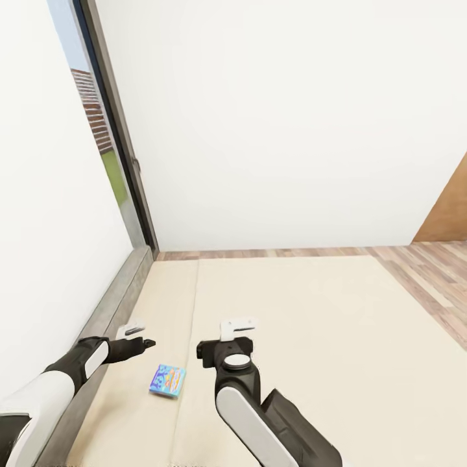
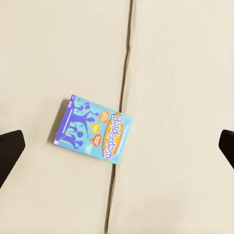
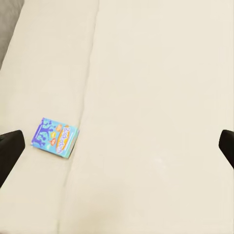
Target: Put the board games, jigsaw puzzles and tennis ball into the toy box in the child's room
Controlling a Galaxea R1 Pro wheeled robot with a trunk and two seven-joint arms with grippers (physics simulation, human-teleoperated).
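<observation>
White walls close in a corner room with a tall window (image 1: 97, 130) on the robot's left, a strip of wood floor (image 1: 428, 279) to the right, and the bed (image 1: 311, 311) spreading wide across the foreground, its beige mattress split by a lengthwise seam (image 1: 188, 337). Both arms reach forward over the mattress. On the left, the arm bends in from the lower corner, its left pincer (image 1: 134, 337) hanging near the grey side rail (image 1: 110, 311) by the wall; in the left wrist view the two dark fingertips (image 2: 9, 148) sit at opposite edges, spread wide with nothing between them. Nearer the middle, the right arm stretches straight ahead, and the right pincer (image 1: 237, 329) hovers over the seam, its fingertips (image 3: 9, 146) likewise far apart and empty. Bare mattress stretches ahead and to the right up to the floorboards, while the wall and rail hem in the left. A small blue board game (image 1: 167, 381) lies flat on the left half of the mattress, between the two arms, close to the seam. Its lid is turquoise with dark blue figures, orange speech bubbles and the lettering Balderdash (image 2: 113, 136).
</observation>
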